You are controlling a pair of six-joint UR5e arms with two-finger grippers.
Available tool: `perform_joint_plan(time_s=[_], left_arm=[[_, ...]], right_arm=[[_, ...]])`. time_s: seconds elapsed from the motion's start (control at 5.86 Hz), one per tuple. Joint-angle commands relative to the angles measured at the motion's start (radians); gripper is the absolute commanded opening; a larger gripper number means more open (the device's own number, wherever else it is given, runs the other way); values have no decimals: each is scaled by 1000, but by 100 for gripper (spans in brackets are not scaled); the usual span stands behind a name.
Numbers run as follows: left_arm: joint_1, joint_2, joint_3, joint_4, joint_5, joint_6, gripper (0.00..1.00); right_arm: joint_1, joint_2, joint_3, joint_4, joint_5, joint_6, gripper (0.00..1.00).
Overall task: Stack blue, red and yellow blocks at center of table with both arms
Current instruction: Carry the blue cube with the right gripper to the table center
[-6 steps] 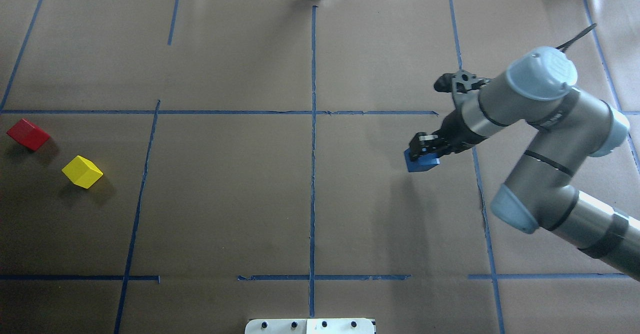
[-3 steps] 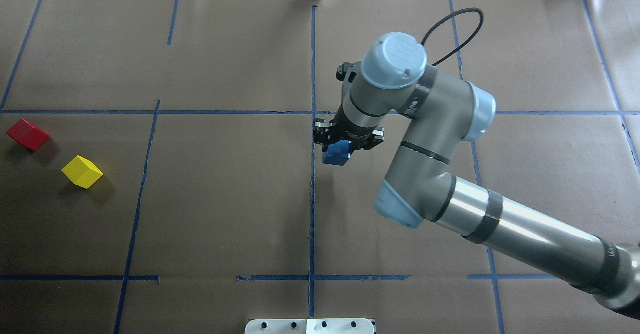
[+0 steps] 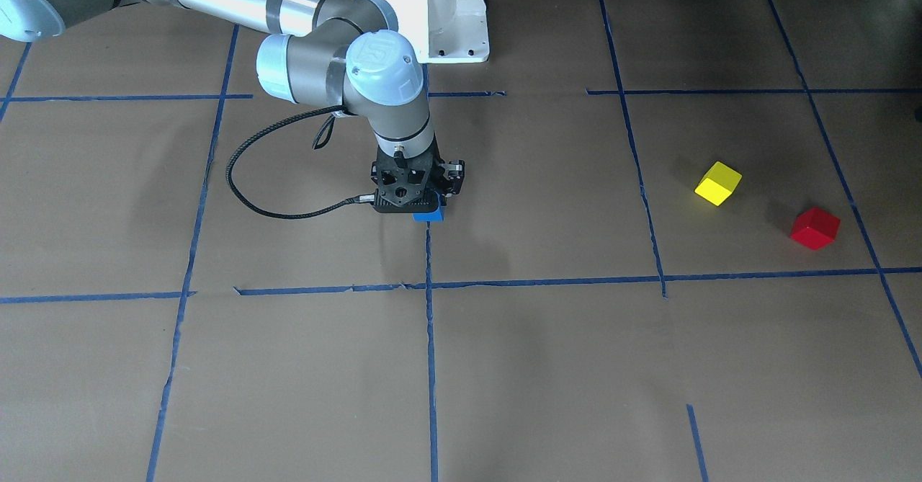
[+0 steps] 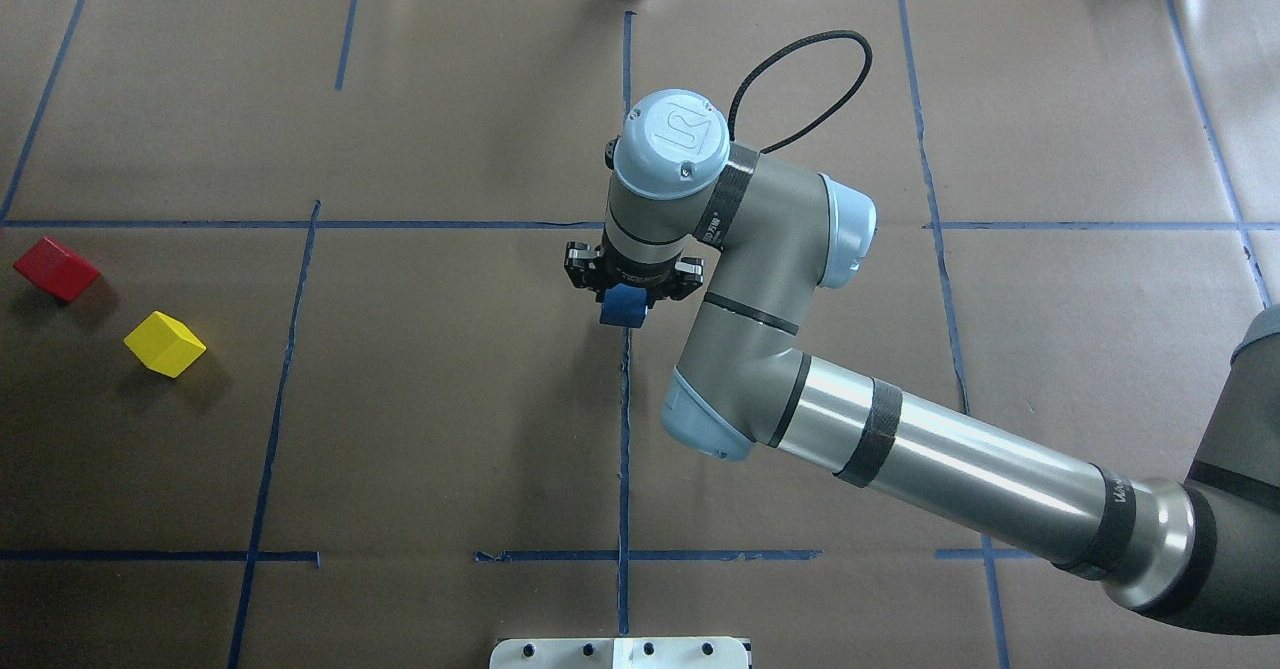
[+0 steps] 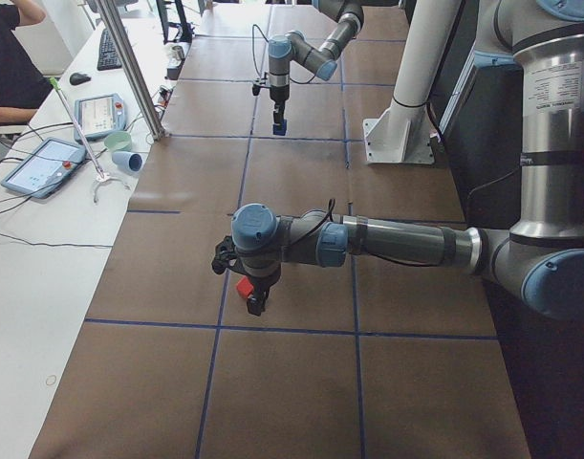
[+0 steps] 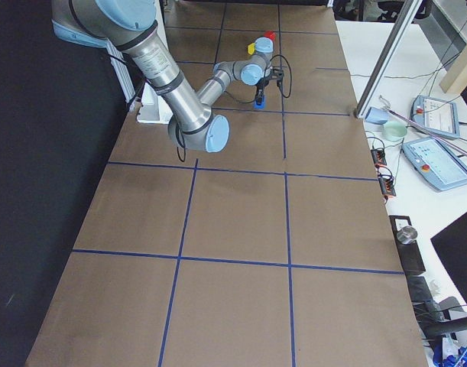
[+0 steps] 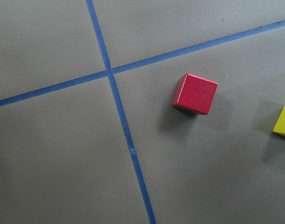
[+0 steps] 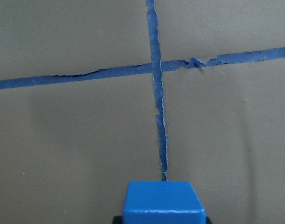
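**Blue block gripped over the centre line**

My right tool [image 4: 626, 299] is clamped on the blue block [image 8: 163, 201], mid-frame overhead. If I release it off the tape seam [image 8: 160, 140], which my wrist view shows, the stack's base may skew. The red block [image 7: 195, 93] and yellow block [image 7: 284, 122] lie at the counter [image 4: 450, 429]'s left edge. My left tool [image 5: 255, 298] is empty, but I cannot tell whether it is open or closed.

Silver-grey arm [image 4: 940, 469], pale-blue joint caps [image 4: 670, 144], black pincer [image 4: 628, 294], black cable [image 4: 845, 34].
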Motion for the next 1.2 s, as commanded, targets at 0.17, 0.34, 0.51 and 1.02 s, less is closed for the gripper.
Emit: perform_joint_plan(time_s=[0.17,0.34,0.51,1.02], left_arm=[[0,1,0,0,-25,0,100],[0,1,6,0,-23,0,100],[0,1,5,0,-25,0,100],[9,-5,11,-6,-20,-50,100]], right_arm=[[-39,0,-21,-3,-42,-33,3],[-43,0,-29,-6,-46,-35,3],[-43,0,-29,-8,-51,-35,9],[-42,6,-28,-15,-51,-50,100]])
